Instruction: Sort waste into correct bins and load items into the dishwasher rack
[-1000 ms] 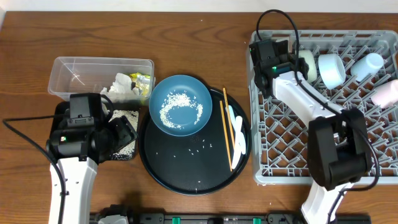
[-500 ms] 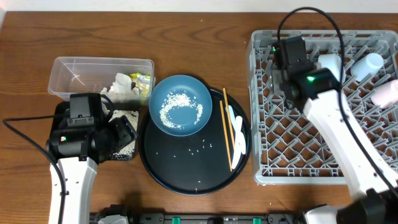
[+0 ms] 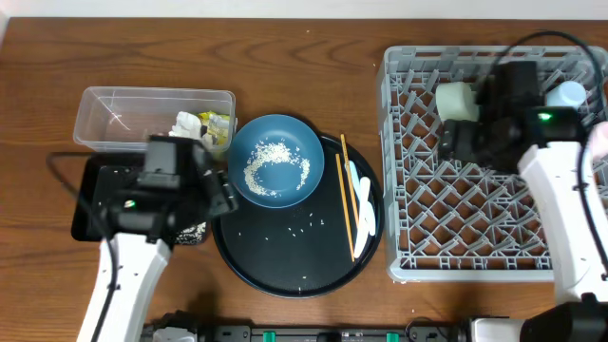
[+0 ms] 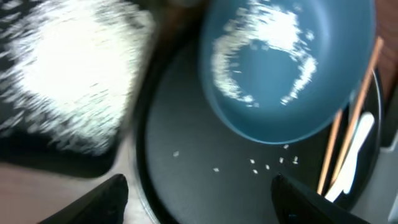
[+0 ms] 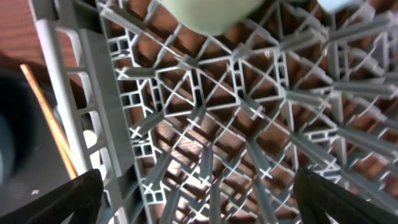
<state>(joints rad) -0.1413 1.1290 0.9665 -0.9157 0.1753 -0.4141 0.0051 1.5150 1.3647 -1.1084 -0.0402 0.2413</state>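
A blue bowl (image 3: 275, 160) holding loose rice sits on the far left part of the round black tray (image 3: 285, 256). It also shows in the left wrist view (image 4: 286, 62). Wooden chopsticks (image 3: 344, 190) and a white spoon (image 3: 362, 204) lie on the tray's right side. My left gripper (image 3: 223, 195) is open and empty, well above the tray's left rim (image 4: 202, 199), just short of the bowl. My right gripper (image 3: 454, 142) is open and empty above the grey rack (image 3: 418, 237), below a pale cup (image 3: 456, 100). The wrist view shows the rack lattice (image 5: 205, 124) between its fingers (image 5: 199, 199).
The clear tub (image 3: 123, 114) at the back left holds white napkins (image 3: 190, 131) and a yellow-green wrapper (image 3: 218, 123). The shallow black tray (image 3: 95, 204) holds a heap of rice (image 4: 68, 81). A white cup (image 3: 570, 93) and a pink cup (image 3: 600, 142) stand in the rack's far right.
My left arm has moved right from over the black rectangular tray to the round tray's edge. My right arm has swung right and nearer over the rack, away from the pale cup.
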